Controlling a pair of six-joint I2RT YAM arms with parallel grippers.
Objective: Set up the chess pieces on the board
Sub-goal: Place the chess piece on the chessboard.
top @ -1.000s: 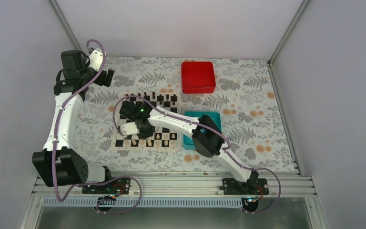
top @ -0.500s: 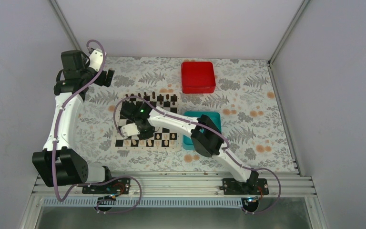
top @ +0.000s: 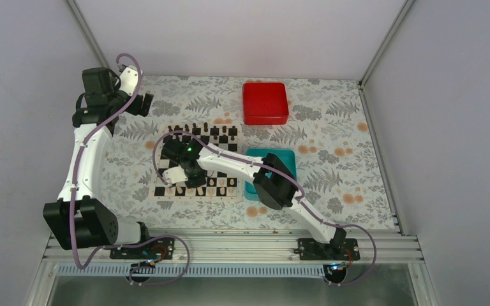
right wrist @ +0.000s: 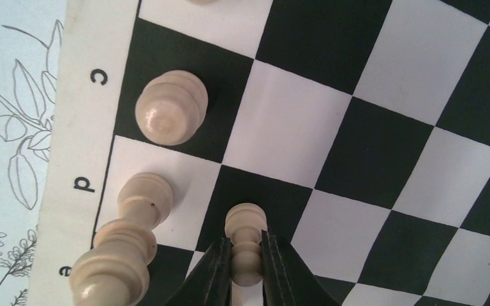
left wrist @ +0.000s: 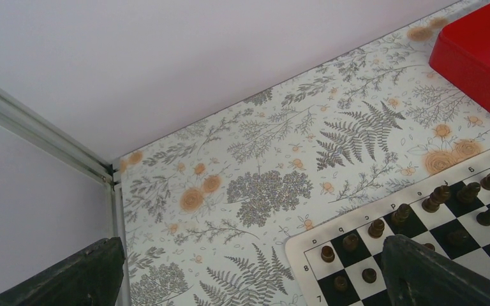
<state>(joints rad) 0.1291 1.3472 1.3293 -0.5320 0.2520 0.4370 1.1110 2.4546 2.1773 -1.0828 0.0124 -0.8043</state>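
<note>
Board: black-and-white chequered, cream border with black letters. Chess pieces: pale cream, wood-like. Pawn: same cream, sits in the black right claw. Far-row chessmen: dark brown. Worktop: pale, printed with grey ferns and leaves plus orange blossoms. Box: plain glossy red. Tray: teal. Left arm and right arm: white links, black joints. Cables: purple. Walls: plain light grey-lilac. Front rail: silver metal.
</note>
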